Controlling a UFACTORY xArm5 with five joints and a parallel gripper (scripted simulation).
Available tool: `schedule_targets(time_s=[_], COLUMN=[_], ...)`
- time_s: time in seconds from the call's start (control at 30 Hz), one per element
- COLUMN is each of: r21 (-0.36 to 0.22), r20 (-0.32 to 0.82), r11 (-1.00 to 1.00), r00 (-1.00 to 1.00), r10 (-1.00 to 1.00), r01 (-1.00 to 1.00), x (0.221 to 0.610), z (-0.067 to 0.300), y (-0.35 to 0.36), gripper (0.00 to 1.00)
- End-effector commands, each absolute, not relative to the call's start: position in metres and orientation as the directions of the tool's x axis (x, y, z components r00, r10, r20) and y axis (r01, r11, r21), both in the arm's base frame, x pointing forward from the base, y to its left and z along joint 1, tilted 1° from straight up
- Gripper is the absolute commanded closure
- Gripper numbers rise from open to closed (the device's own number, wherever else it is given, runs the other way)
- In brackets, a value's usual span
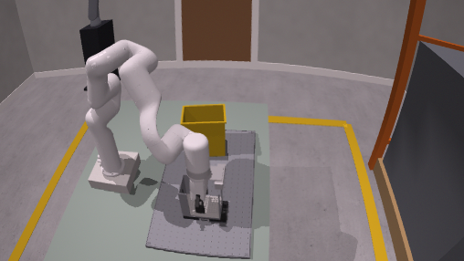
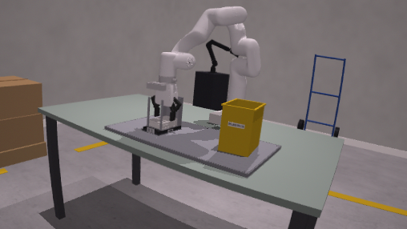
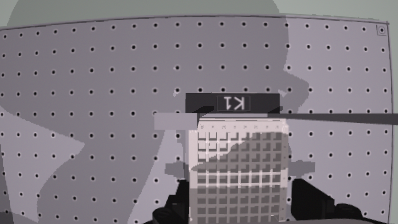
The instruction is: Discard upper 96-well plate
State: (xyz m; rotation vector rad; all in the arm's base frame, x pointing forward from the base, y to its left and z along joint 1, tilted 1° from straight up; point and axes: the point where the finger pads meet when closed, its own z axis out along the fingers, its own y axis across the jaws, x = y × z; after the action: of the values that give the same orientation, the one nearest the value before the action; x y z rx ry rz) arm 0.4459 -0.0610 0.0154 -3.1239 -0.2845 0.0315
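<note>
Pegboard (image 3: 100, 75) dotted with holes carries rack K1 (image 3: 232, 103); its white gridded plate (image 3: 239, 170) lies between the gripper's (image 3: 240, 205) wide-open black fingers, ungripped.

Matt yellow bin (image 2: 240, 132), perforated grey board (image 1: 237, 219)

Yellow bin (image 2: 240, 128), white gridded plate (image 3: 239, 170), grey dotted board (image 1: 237, 205), pale-green table (image 2: 100, 106), white arm (image 1: 146, 100)
</note>
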Motion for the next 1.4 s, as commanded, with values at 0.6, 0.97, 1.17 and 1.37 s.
schedule_targets(time_s=[0.6,0.97,1.17,1.37], r21=[-0.005,-0.005,-0.005,-0.005], r20=[-0.016,-0.016,-0.016,-0.016], r11=[-0.984,-0.984,-0.984,-0.984], r00=[0.983,0.983,0.983,0.983], r10=[0.181,0.181,0.181,0.181], r01=[0.181,0.181,0.181,0.181], x=[0.4471,0.4471,0.4471,0.4471], z=[0.0072,0.0078,0.0078,0.0078], y=[-0.0611,-0.0611,-0.0611,-0.0611], gripper=[0.0,1.0,1.0,1.0])
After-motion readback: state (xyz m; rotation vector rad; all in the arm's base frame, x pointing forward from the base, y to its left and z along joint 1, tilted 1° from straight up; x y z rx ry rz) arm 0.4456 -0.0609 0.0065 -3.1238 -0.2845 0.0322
